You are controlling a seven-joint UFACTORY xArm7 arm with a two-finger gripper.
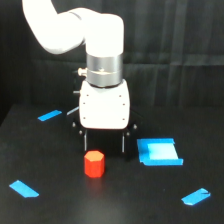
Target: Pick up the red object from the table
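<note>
The red object [94, 164] is a small red-orange hexagonal block standing upright on the black table [55, 200]. My gripper [105, 149] hangs from the white arm just behind and above it, pointing down. Its two dark fingers [86, 141] stand wide apart, so it is open and holds nothing. The block sits below the finger on the exterior view's left, in front of the fingertips and not between them. I cannot tell whether that finger touches the block.
A flat blue square piece [159, 152] lies on the table to the exterior view's right of the gripper. Blue tape strips lie at the back left [49, 115], front left [24, 188] and front right [196, 196].
</note>
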